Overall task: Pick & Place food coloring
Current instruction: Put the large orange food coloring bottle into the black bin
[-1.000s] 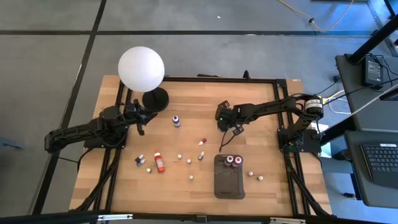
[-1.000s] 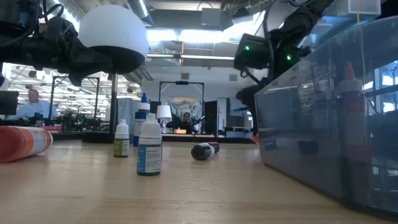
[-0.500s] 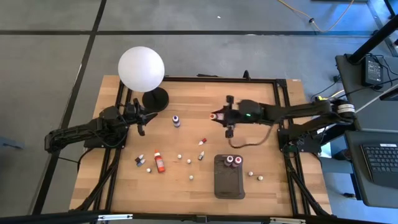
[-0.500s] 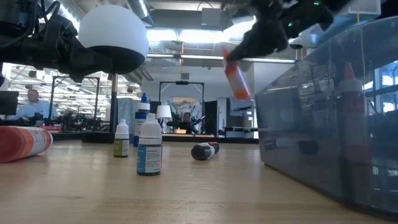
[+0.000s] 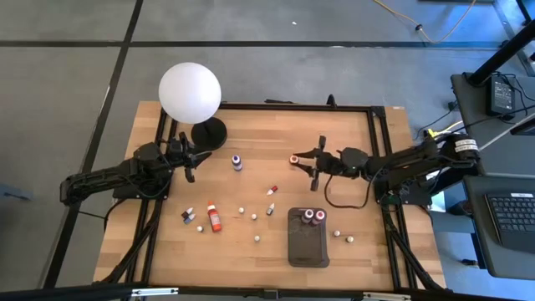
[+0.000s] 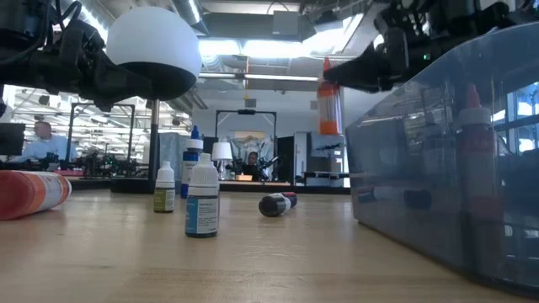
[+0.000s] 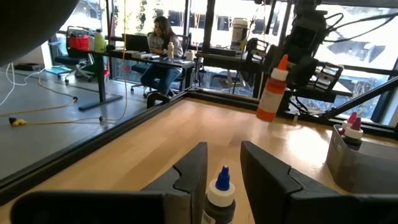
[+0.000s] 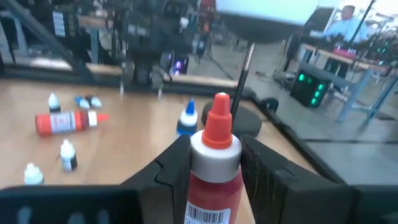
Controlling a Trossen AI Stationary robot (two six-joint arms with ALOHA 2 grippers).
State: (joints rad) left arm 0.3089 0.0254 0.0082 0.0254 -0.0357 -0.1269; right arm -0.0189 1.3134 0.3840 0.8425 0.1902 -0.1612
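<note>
Now that the right gripper [image 5: 303, 160] has swung its pinched orange bottle [image 6: 328, 105] upright above the table, it likely heads for the tray [image 5: 308, 247], while the left gripper [image 5: 189, 159] waits, apparently near-closed.

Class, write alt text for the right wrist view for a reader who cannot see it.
The right gripper holds an orange-capped bottle upright between its jaws above a wooden table. Beyond lie small dropper bottles and a red bottle on its side.
</note>
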